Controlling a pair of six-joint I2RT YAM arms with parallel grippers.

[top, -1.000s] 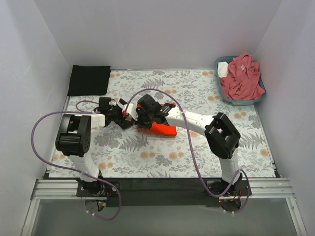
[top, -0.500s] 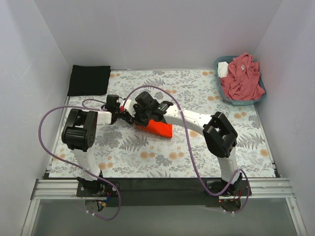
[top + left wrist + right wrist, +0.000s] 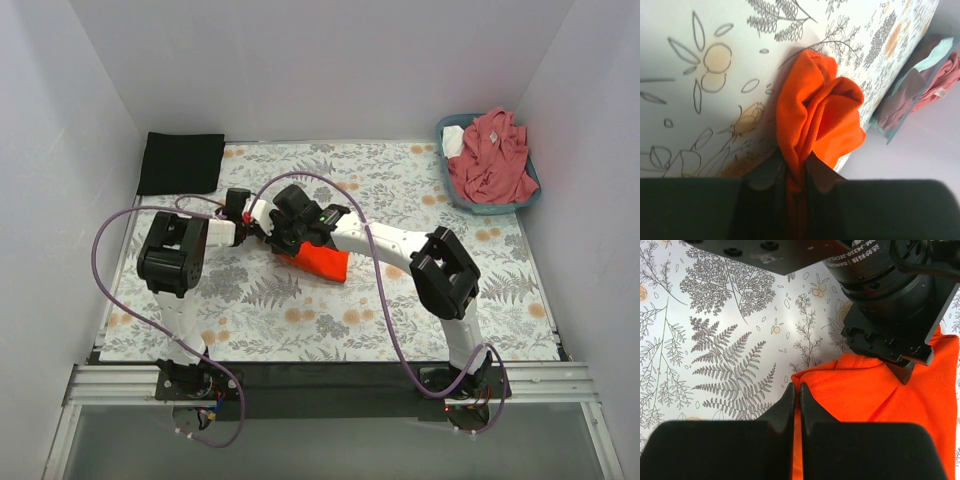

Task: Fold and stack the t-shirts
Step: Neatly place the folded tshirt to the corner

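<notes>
The orange-red t-shirt [image 3: 322, 263] lies bunched on the floral cloth at table centre-left. My left gripper [image 3: 263, 230] reaches it from the left and is shut on it. In the left wrist view a gathered fold of the orange t-shirt [image 3: 820, 110] runs down between the jaws of that gripper [image 3: 796, 172]. My right gripper [image 3: 283, 243] is right beside it, shut on the shirt's near corner. In the right wrist view the orange t-shirt [image 3: 890, 395] spreads right of the pinched right gripper [image 3: 796, 392]. A black folded t-shirt [image 3: 181, 162] lies at the back left.
A blue-grey basket [image 3: 450, 182] at the back right holds a crumpled dusty-pink t-shirt [image 3: 492, 155]. The floral table covering [image 3: 400, 310] spans the table between white walls. Purple cables loop over both arms. The left gripper's black body [image 3: 890, 335] hangs close above the right fingers.
My left arm has swung right to the orange t-shirt and its jaws have gone from wide open to shut on a fold. The right gripper and shirt shifted slightly left.
</notes>
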